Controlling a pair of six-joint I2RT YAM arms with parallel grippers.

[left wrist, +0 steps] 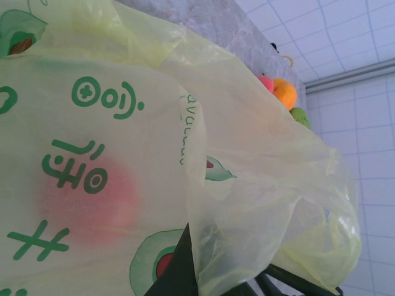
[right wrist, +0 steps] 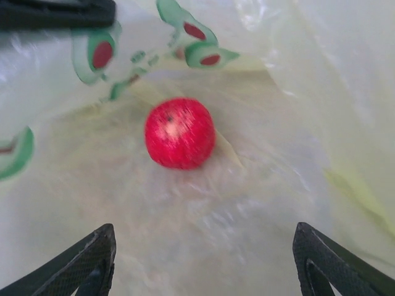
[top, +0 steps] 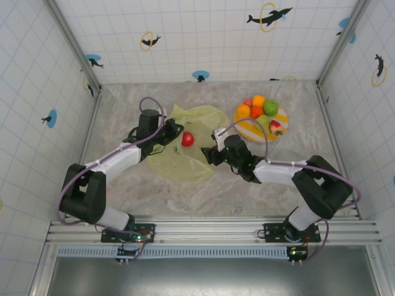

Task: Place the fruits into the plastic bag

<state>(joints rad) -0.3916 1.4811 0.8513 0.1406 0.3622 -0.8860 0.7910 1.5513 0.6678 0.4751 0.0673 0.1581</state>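
Left gripper (top: pixel 171 131) is clamped on the edge of the plastic bag (top: pixel 185 163), centre-left on the tabletop (top: pixel 247 191), with a red apple (top: pixel 187 139) inside. Right gripper (top: pixel 212 145) sits wide open and empty just right of it. The other fruits (top: pixel 258 110) are piled on the plate (top: pixel 250 131) to its upper right, so the right arm's closer.
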